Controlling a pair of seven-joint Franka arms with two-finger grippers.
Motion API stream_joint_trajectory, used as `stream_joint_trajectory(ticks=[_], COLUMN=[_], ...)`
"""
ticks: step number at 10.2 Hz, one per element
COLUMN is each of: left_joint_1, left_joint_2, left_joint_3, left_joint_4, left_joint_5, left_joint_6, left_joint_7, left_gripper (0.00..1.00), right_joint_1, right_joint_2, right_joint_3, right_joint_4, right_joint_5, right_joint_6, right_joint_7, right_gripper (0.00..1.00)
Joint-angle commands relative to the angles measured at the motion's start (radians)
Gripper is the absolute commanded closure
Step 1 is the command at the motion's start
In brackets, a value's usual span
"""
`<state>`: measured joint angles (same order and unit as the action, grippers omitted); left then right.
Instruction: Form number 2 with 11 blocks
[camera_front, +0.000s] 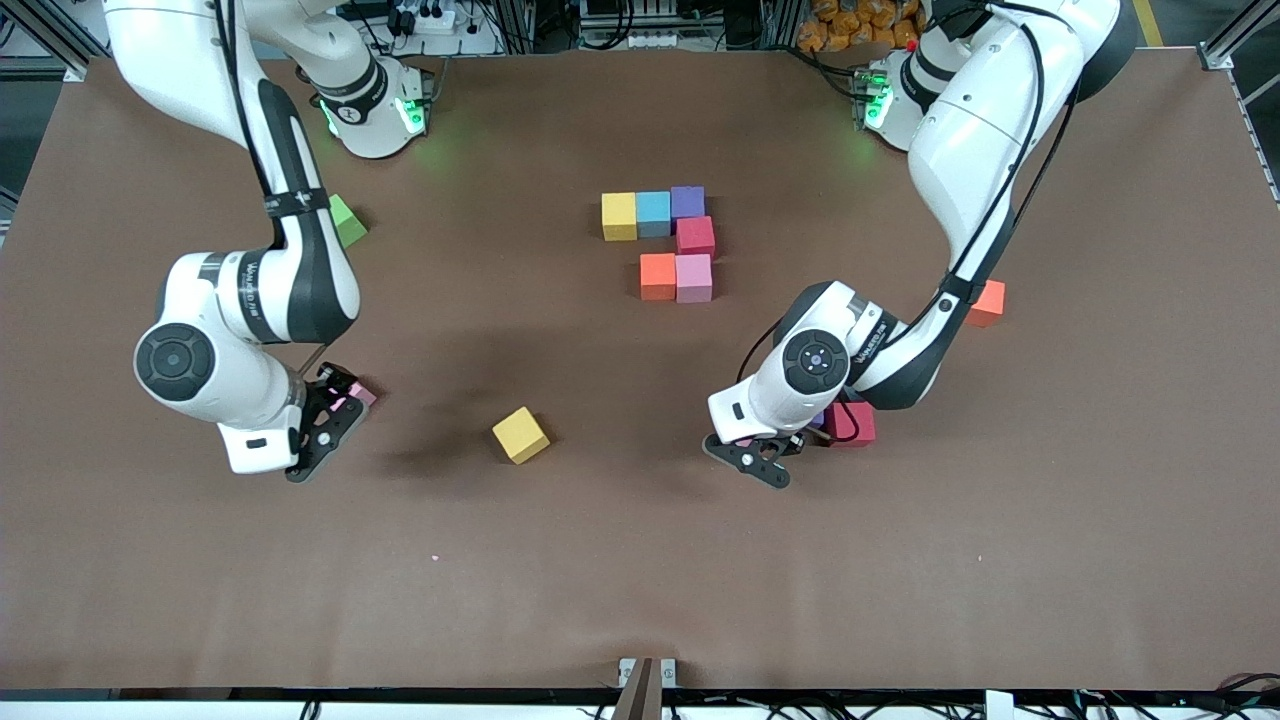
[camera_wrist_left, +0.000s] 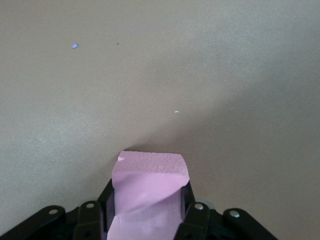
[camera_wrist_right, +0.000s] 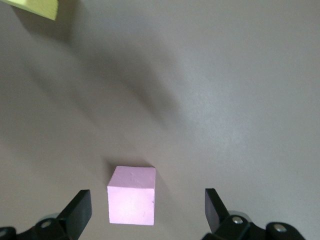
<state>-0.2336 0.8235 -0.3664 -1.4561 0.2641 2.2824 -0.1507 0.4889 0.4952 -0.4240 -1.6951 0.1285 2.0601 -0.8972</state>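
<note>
The partial number 2 lies mid-table: yellow (camera_front: 619, 216), light blue (camera_front: 653, 213) and purple (camera_front: 688, 202) blocks in a row, then a red block (camera_front: 695, 236), then orange (camera_front: 657, 276) and pink (camera_front: 693, 278) ones. My left gripper (camera_front: 760, 458) (camera_wrist_left: 148, 200) is shut on a squeezed pink block (camera_wrist_left: 150, 177), low over the table beside a loose red block (camera_front: 851, 422). My right gripper (camera_front: 335, 412) (camera_wrist_right: 147, 202) stands open high above another pink block (camera_wrist_right: 132, 200) (camera_front: 362, 393), which rests on the table.
A loose yellow block (camera_front: 520, 435) (camera_wrist_right: 35, 7) lies between the two grippers. An orange block (camera_front: 988, 302) sits by the left arm's forearm. A purple block (camera_front: 819, 420) peeks out under the left wrist. A green cube (camera_front: 347, 220) lies near the right arm's base.
</note>
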Motion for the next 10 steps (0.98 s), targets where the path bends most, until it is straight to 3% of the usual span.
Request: stream_joint_trajectory(ticks=[1,4,10], left_joint_1=[-0.01,-0.004,0.013], left_joint_2=[-0.007,-0.043,-0.11], left_joint_3=[0.009,0.009,0.007], left_joint_4=[0.011,0.011,0.01], left_joint_5=[0.023,0.018,0.014], left_joint_6=[0.0,-0.006,-0.029], left_joint_7=[-0.026,-0.026,-0.024], left_gripper=[0.63,0.64,0.65], right_joint_1=[-0.045,-0.097,-0.101], right_joint_2=[-0.001,0.003,0.002], right_joint_3=[0.013,0.014,0.016], right_joint_4=[-0.001,-0.006,-0.07], right_joint_5=[0.002,0.003,0.003], right_joint_6=[0.005,0.008,0.066], right_joint_7=[0.001,0.0,-0.002], right_gripper=[0.0,0.0,0.0])
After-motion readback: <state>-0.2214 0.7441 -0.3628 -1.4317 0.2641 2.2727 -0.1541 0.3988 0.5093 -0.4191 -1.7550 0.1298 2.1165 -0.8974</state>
